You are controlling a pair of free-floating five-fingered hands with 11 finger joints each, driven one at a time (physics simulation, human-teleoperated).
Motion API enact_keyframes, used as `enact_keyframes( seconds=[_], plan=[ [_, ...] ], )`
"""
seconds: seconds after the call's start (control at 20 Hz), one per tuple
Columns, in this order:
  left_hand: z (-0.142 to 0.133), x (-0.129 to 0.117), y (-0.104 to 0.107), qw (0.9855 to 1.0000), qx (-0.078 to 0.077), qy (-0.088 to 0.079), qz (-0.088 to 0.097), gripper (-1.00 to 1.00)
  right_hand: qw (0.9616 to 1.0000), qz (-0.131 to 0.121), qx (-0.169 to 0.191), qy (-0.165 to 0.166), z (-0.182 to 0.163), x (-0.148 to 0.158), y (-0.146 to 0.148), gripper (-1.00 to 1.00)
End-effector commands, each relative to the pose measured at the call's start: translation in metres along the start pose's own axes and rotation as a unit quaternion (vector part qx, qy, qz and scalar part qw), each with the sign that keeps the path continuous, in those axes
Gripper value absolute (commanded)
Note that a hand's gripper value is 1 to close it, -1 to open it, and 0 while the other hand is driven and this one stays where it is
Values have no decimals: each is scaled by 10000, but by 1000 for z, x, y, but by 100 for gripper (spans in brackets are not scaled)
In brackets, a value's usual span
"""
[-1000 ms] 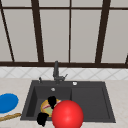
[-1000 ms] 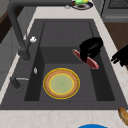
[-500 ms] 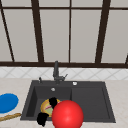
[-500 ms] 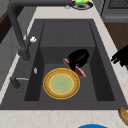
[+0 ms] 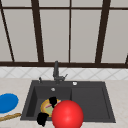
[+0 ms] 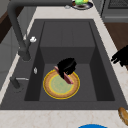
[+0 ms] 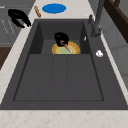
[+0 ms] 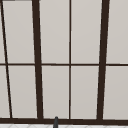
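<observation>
A yellow-rimmed green plate lies on the floor of the dark sink's left basin. My right hand hovers over the plate's far edge, fingers curled round the middle of a pink stick-shaped thing that slants down across the plate. The same hand and pink stick show in the right side view, and the hand in the front view. My left hand hangs idle by the sink's front edge, fingers relaxed and holding nothing.
A dark tap stands behind the basin. The sink's right half is a flat drainer. A blue plate and a wooden stick lie on the left counter. A red ball covers the sink's front edge.
My right hand has carried the pink stick a short way across the basin onto the plate. The left hand has stayed in place.
</observation>
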Motion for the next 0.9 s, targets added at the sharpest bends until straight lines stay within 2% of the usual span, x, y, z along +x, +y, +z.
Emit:
enact_keyframes(
  seconds=[0.0,0.35,0.45,0.6,0.65,0.7,0.75,0.8,0.85],
  plan=[
    [0,0,0,10000,0,0,0,0,9990,-357,-88,242,-25,-4,16,100],
    [0,0,0,10000,0,0,0,0,9981,-514,-75,342,-66,-13,52,100],
    [0,0,0,10000,0,0,0,0,9979,-548,-157,319,-65,-3,62,100],
    [0,0,0,10000,0,0,0,0,9985,-375,-330,221,-72,23,74,100],
    [0,0,0,10000,0,0,0,0,9988,-252,-339,252,-72,31,75,100],
    [0,0,0,10000,0,0,0,0,9984,-258,-341,359,-73,37,72,100],
    [0,0,0,10000,0,0,0,0,9981,-242,-337,452,-68,38,64,100],
    [0,0,0,10000,0,0,0,0,9982,-170,-132,553,-66,33,53,100],
    [0,0,0,10000,0,0,0,0,9977,-48,-141,661,-67,24,47,100]
  ],
)
